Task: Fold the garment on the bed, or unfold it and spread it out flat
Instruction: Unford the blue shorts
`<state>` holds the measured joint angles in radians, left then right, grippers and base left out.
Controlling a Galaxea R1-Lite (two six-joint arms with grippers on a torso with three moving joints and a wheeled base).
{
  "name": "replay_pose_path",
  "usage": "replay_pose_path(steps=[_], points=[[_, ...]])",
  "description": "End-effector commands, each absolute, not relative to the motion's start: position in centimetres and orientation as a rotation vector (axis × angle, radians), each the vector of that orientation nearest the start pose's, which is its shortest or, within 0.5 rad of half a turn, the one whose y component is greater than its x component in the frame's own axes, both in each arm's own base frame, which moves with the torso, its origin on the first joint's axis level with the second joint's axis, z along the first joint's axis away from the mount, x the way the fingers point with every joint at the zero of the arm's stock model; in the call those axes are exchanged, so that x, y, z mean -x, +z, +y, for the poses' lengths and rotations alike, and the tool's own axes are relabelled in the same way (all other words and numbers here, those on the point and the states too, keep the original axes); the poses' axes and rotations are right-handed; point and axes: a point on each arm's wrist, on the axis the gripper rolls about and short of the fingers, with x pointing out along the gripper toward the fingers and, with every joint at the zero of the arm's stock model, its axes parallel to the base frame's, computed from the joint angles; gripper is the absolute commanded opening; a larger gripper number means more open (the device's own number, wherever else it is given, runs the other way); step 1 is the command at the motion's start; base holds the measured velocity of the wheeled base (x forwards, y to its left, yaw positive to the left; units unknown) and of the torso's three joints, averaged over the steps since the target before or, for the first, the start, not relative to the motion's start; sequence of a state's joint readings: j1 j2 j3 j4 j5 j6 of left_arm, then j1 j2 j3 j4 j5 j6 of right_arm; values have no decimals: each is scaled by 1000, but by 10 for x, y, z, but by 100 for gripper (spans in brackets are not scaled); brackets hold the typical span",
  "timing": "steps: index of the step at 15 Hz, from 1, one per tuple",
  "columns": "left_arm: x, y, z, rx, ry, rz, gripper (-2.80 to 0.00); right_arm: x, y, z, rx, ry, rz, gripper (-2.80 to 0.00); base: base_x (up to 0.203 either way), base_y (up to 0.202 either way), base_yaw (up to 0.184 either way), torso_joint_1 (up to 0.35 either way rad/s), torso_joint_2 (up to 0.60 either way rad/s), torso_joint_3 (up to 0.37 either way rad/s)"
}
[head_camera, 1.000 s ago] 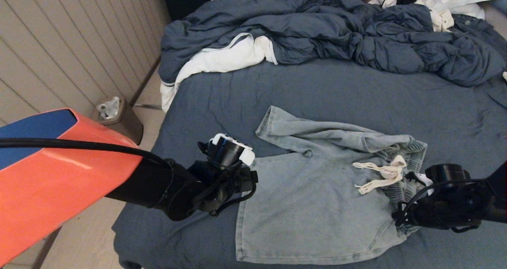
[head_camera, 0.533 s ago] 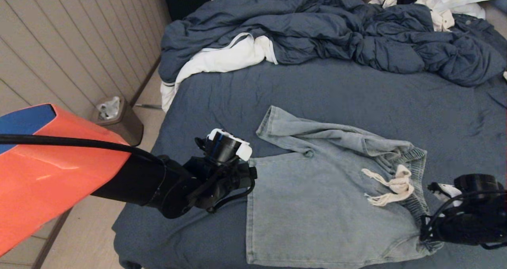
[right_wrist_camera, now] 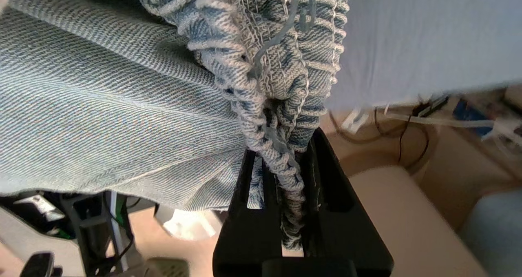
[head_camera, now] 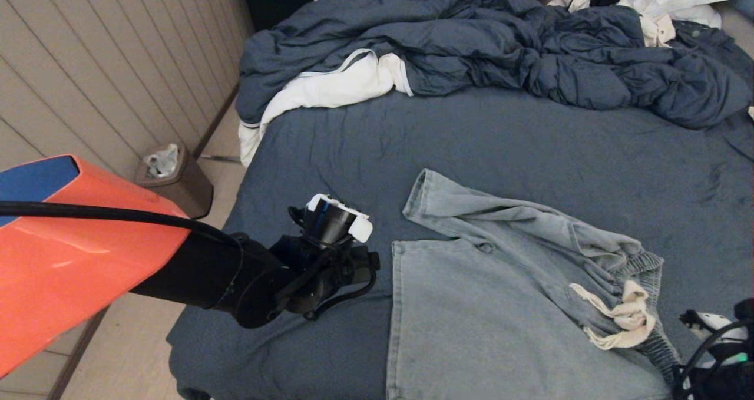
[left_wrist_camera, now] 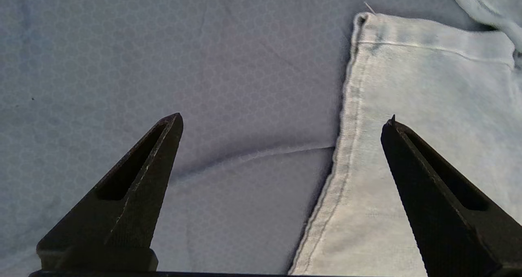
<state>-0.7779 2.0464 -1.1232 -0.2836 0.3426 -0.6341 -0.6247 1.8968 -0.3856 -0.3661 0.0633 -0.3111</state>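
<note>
The shorts are lying on the near right part of the bed, one leg spread flat toward the near edge and the other folded across behind it, with the waistband bunched at the right and the drawstring trailing over it. The right tool is sitting at the bed's near right corner, mostly out of the head view, and is clamping the ribbed waistband: in the right wrist view the gathered elastic is pinched between its closed fingers, and the cloth is draping away from the grip in loose folds. The left tool is hanging just above the sheet with its fingers spread wide, empty, straddling the hem of the near leg.

This cloth is looking soft and light, a limp denim rather than a stiff one, so it is probably going to sag, fold on itself and drag along the sheet rather than hold any shape. Nothing about it is fragile. The thick elastic band is giving a firm bite, which makes it the best hold on that end; the stitched hem is the matching hold at the other end, being thicker than the single layer beside it. Pinching only the top layer is the risk, since the leg is a doubled tube. The drawstring is a poor hold, as it would likely just slide.
</note>
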Motion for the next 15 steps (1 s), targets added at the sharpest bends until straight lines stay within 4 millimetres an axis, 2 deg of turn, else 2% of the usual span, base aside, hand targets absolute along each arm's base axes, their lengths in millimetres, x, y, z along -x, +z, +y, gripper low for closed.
replay_pose_path(steps=[1, 3, 4, 9, 15], points=[[-280, 112, -265, 268, -226, 647, 0, -177, 16, -134, -129, -341, 1139, -280, 0, 0, 0, 0, 0, 0], [-280, 111, -265, 269, -226, 647, 0, -180, 12, -135, -113, -351, 1094, -280, 0, 0, 0, 0, 0, 0], [-280, 112, -265, 272, -226, 645, 0, -181, 11, -136, -107, -355, 1073, 0, 0, 0, 0, 0, 0, 0], [-279, 113, -264, 273, -226, 644, 0, -174, 7, -129, -129, -284, 987, 0, 0, 0, 0, 0, 0, 0], [-275, 120, -260, 279, -230, 633, 0, -156, 33, -117, -122, -243, 835, 0, 0, 0, 0, 0, 0, 0]])
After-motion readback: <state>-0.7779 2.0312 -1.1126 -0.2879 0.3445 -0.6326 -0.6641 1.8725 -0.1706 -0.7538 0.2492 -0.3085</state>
